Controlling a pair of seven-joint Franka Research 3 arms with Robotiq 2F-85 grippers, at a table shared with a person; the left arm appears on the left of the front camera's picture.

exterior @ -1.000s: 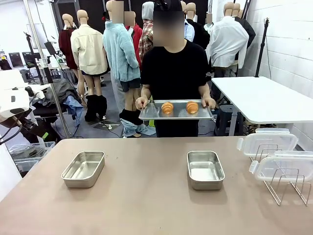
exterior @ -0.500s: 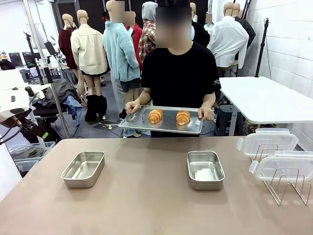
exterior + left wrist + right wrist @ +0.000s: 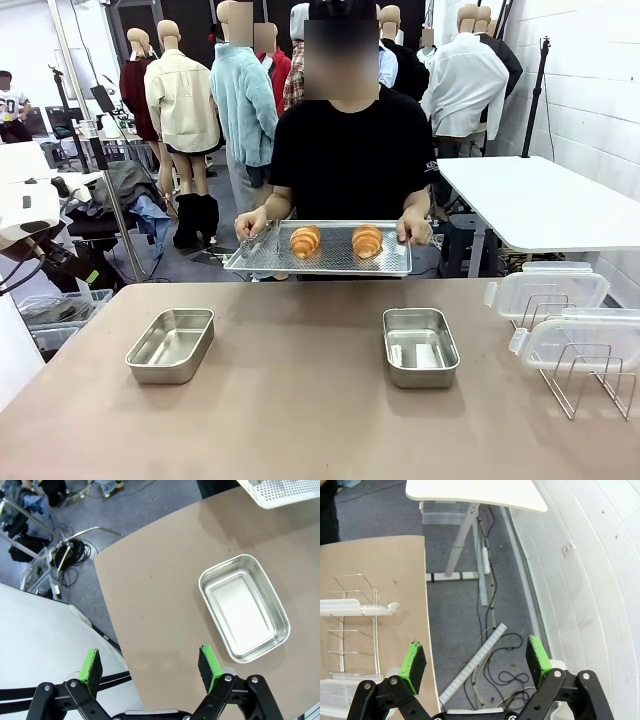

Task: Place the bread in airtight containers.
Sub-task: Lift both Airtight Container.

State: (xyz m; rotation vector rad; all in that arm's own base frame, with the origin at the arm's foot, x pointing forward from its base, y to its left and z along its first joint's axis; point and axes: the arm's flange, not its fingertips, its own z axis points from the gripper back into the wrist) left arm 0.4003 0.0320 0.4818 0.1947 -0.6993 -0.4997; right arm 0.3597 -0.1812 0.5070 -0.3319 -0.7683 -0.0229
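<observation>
Bread (image 3: 305,240), two rolls, sits on a flat tray (image 3: 320,264) held by a person (image 3: 350,150), far across the counter (image 3: 300,420) from both jaws; left jaws are wide and hold nothing, over the counter's edge, with one steel pan (image 3: 244,607) just ahead and to one side; right jaws are wide too and hold nothing, over the floor (image 3: 470,605), with clear lids (image 3: 350,609) beside them; the other pan (image 3: 419,346) is bare.
</observation>
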